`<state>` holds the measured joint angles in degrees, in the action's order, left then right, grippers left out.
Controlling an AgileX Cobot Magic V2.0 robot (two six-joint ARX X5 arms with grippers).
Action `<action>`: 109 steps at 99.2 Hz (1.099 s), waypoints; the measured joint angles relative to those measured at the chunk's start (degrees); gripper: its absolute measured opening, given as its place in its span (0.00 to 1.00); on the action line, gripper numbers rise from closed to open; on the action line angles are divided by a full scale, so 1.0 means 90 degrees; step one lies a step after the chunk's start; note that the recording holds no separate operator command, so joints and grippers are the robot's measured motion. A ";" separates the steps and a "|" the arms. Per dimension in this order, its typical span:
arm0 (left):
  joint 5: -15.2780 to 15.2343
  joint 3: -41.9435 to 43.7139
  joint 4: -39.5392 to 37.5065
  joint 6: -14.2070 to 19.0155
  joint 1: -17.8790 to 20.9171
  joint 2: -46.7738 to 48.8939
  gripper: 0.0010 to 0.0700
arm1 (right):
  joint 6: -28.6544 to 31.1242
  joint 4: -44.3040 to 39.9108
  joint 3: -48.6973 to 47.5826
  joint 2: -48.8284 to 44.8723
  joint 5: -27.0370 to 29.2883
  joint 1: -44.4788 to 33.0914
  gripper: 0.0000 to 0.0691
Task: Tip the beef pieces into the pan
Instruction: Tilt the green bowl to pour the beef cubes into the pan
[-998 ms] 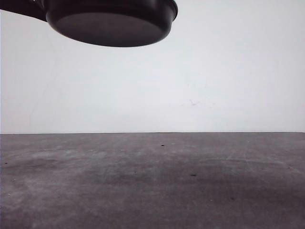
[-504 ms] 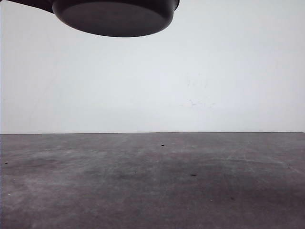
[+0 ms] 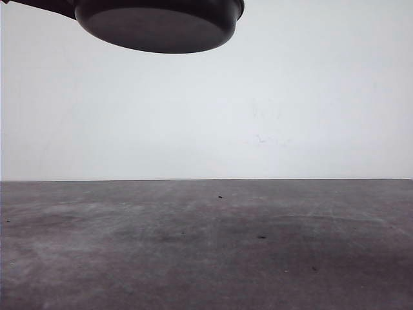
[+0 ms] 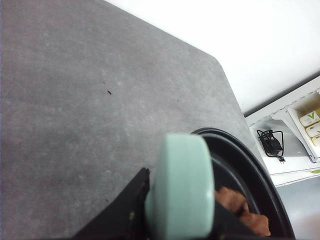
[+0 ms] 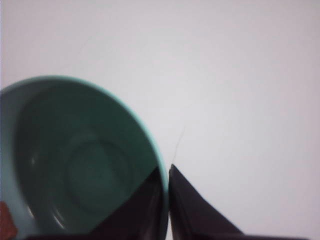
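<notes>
Apparently the left gripper [image 4: 172, 225] clamps the pan [image 4: 250, 180] handle.

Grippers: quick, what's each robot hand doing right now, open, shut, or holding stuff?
Left gripper: shut on the pan by its mint-green handle.
Right gripper: shut on the teal bowl, pinching its rim.

I count one black frying pan [image 3: 158, 26], held up off my table, with one mint-green handle [image 4: 182, 187] on it. Inside the pan I can make out two reddish-brown beef pieces [image 4: 235, 205]; any others are hidden behind the handle and rim. I count one teal bowl [image 5: 80, 165], and one small reddish scrap [image 5: 6, 220] at its inner wall. There is one grey table [image 3: 206, 245].
</notes>
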<state>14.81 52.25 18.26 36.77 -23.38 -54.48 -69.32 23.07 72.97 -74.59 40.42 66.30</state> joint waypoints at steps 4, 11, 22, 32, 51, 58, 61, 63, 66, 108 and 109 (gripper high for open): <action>-0.0002 0.0000 -0.0002 -0.0015 0.0000 0.0000 0.06 | 0.0068 -0.0002 0.0000 0.0012 0.0010 0.0000 0.02; -0.0002 -0.0002 0.0010 -0.0017 0.0002 0.0000 0.06 | 0.0148 -0.0015 0.0000 0.0010 0.0078 -0.0007 0.02; -0.0002 -0.0002 0.0005 -0.0029 0.0000 0.0000 0.06 | 0.0563 -0.0005 0.0000 0.0012 0.0129 -0.0029 0.02; -0.0005 -0.0002 0.0005 -0.0041 0.0000 -0.0005 0.06 | 0.1134 -0.0304 0.0000 0.0015 0.0272 -0.0117 0.02; -0.0010 -0.0002 0.0005 -0.0092 0.0002 -0.0036 0.06 | 0.2016 -0.1324 -0.0002 0.0019 0.0238 -0.0328 0.02; -0.0010 -0.0002 -0.0005 -0.0109 0.0002 -0.0036 0.06 | 0.2091 -0.1370 -0.0005 0.0019 0.0078 -0.0447 0.02; -0.0010 -0.0002 0.0000 -0.0114 0.0002 -0.0036 0.06 | 0.2093 -0.1333 -0.0005 0.0017 0.0136 -0.0461 0.02; -0.0010 0.0000 0.0005 -0.0129 0.0002 -0.0036 0.06 | 0.2096 -0.1285 -0.0005 0.0017 0.0172 -0.0466 0.02; -0.0010 0.0000 0.0007 -0.0141 0.0002 -0.0036 0.06 | 0.2093 -0.1178 -0.0007 0.0019 0.0165 -0.0476 0.02; -0.0129 -0.0002 -0.0051 -0.0180 0.0034 -0.0068 0.06 | 0.1183 -0.0435 -0.0005 0.0039 0.0146 -0.0457 0.02; -0.0129 -0.0002 -0.0049 -0.0180 0.0034 -0.0073 0.06 | 0.1180 -0.0427 -0.0005 0.0036 0.0143 -0.0454 0.02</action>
<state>13.65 52.23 17.82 35.16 -23.07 -55.13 -58.70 19.22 72.93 -74.26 41.71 62.22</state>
